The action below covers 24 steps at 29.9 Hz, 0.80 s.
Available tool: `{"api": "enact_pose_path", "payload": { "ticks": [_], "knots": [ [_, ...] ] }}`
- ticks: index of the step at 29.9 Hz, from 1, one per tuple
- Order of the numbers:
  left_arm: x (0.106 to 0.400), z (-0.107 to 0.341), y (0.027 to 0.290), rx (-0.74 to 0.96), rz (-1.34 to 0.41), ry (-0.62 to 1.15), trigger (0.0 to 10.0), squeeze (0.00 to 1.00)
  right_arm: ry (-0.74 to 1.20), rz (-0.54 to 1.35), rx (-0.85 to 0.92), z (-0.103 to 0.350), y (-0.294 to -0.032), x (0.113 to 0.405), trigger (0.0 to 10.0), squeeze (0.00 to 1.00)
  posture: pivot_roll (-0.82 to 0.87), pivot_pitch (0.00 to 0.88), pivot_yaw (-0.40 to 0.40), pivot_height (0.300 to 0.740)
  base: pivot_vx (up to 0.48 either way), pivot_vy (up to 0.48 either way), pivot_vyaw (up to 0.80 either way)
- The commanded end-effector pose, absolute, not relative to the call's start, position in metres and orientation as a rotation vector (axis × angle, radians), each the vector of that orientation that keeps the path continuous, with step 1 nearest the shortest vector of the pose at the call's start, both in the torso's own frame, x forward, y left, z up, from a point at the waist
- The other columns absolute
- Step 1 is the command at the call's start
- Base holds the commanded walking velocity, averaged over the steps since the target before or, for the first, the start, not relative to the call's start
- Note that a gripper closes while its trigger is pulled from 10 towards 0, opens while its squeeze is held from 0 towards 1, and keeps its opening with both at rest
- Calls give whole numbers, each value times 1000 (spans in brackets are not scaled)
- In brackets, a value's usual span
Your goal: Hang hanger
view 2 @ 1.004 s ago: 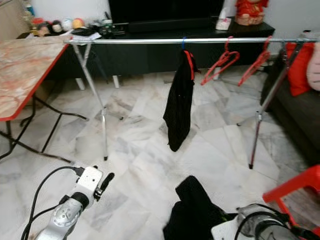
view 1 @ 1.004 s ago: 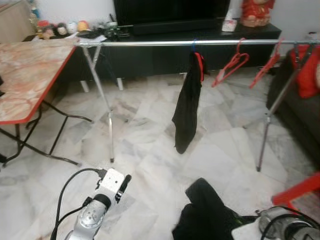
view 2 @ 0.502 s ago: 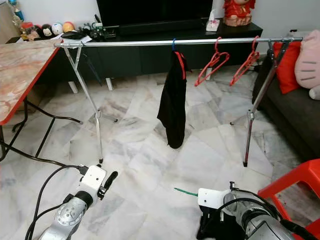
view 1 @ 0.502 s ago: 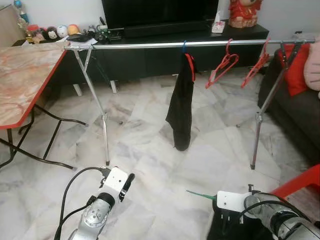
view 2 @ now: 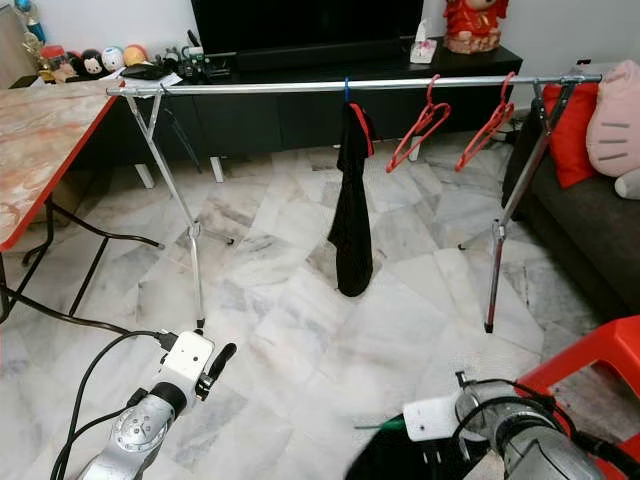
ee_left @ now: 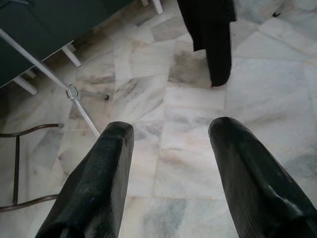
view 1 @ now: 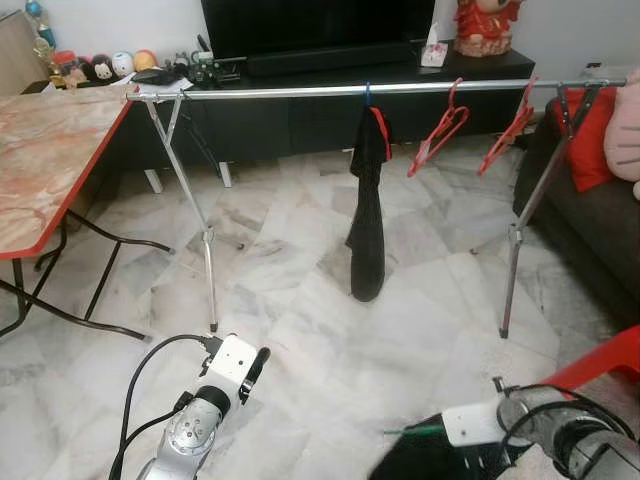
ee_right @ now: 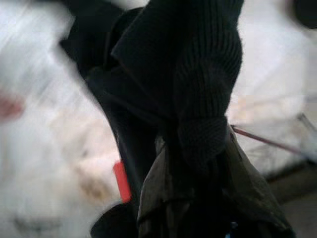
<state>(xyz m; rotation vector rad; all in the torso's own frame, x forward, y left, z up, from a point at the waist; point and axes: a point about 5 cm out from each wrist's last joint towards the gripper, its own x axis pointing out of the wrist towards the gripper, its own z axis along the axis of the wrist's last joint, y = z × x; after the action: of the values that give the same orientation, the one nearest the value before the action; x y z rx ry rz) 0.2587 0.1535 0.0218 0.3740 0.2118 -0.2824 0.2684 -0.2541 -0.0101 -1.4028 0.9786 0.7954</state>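
A silver rail (view 1: 270,91) spans the room on two crossed stands. From it hangs a black garment (view 1: 367,215) on a hanger with a blue hook, and to its right two bare red hangers (view 1: 437,128) (view 1: 505,128). Low at the bottom right, my right gripper (view 2: 432,450) holds a second black garment (view 1: 420,465), with a green hanger tip (view 1: 405,431) sticking out beside it. In the right wrist view black knit cloth (ee_right: 198,99) covers the fingers. My left gripper (ee_left: 168,134) hangs low at the bottom left, open over the marble floor.
A folding table with a red edge (view 1: 50,170) stands at the left. Behind the rail is a black TV console (view 1: 300,115). A dark sofa with a red cushion (view 1: 600,230) sits at the right, and a red stool (view 1: 605,360) is near my right arm. The rack legs (view 1: 208,250) (view 1: 512,255) stand on the floor.
My right gripper has shifted and risen slightly with its black garment. The garment on the rail has turned edge-on. The left arm has not moved.
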Motion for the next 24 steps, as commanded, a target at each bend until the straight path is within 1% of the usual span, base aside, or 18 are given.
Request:
{"api": "enact_pose_path", "payload": {
  "ticks": [1, 2, 3, 4, 5, 6, 8, 11, 12, 13, 14, 16, 17, 19, 20, 22, 23, 24],
  "knots": [
    [257, 19, 157, 391, -271, 235, 10000, 0, 929, 729, -1369, -2, -248, 280, 0, 20, -157, 2, 20, 740, 0, 0, 0],
    [257, 19, 157, 391, -271, 235, 10000, 0, 937, 792, -1382, -5, -246, 277, 0, 24, -157, 2, 20, 740, 0, 0, 0],
    [257, 19, 157, 391, -270, 235, 10000, 0, 942, 1001, -1458, -13, -240, 266, 0, 47, -157, 2, 20, 740, 0, 0, 0],
    [257, 19, 157, 392, -269, 236, 10000, 0, 968, 1117, -1478, -17, -240, 258, 0, 67, -157, 6, 21, 740, 0, 0, 0],
    [257, 19, 157, 392, -269, 237, 10000, 0, 1041, 1221, -1483, -20, -244, 249, 0, 67, -158, 6, 20, 740, 0, 0, 0],
    [257, 18, 158, 393, -268, 239, 10000, 0, 1116, 1363, -1510, -22, -251, 237, 0, 94, -158, 6, 20, 740, 0, 0, 0],
    [256, 18, 159, 394, -267, 241, 10000, 0, 1138, 1352, -1541, -22, -255, 237, 0, 90, -158, 6, 20, 740, 0, 0, 0],
    [256, 18, 159, 395, -265, 243, 10000, 0, 1066, 1188, -1601, -17, -256, 250, 0, 90, -158, 10, 18, 740, 0, 0, 0],
    [256, 18, 159, 395, -264, 244, 10000, 0, 1048, 1063, -1513, -15, -254, 256, 0, 137, -156, 12, 16, 740, 0, 0, 0],
    [256, 18, 159, 395, -264, 244, 10000, 0, 1048, 1063, -1513, -15, -254, 256, 0, 137, -156, 12, 16, 740, 0, 0, 0],
    [256, 18, 159, 393, -262, 243, 10000, 0, 1013, 876, -1350, -12, -249, 266, 0, 145, -156, 12, 16, 740, 0, 0, 0],
    [256, 18, 159, 392, -261, 243, 10000, 0, 979, 775, -1300, -7, -248, 274, 0, 137, -156, 12, 16, 740, 0, 0, 0],
    [255, 18, 159, 391, -258, 243, 10000, 0, 944, 681, -1273, -1, -249, 282, 0, 137, -158, 14, 15, 740, 0, 0, 0],
    [255, 17, 159, 391, -257, 243, 10000, 0, 926, 641, -1254, 3, -249, 286, 0, 137, -158, 14, 15, 740, 0, 0, 0],
    [255, 17, 158, 391, -257, 243, 10000, 0, 918, 641, -1261, 4, -249, 287, 0, 149, -158, 14, 15, 740, 0, 0, 0],
    [255, 18, 158, 390, -258, 243, 10000, 0, 891, 837, -1374, 0, -242, 282, 0, 247, -160, 16, 15, 740, 0, 0, 0],
    [255, 18, 158, 390, -258, 243, 10000, 0, 885, 917, -1409, -2, -239, 279, 0, 247, -160, 16, 15, 740, 0, 0, 0],
    [255, 17, 157, 390, -259, 245, 10000, 0, 1053, 1217, -1468, -14, -248, 253, 0, 502, -160, 17, 15, 740, 0, 0, 0]
  ]
}}
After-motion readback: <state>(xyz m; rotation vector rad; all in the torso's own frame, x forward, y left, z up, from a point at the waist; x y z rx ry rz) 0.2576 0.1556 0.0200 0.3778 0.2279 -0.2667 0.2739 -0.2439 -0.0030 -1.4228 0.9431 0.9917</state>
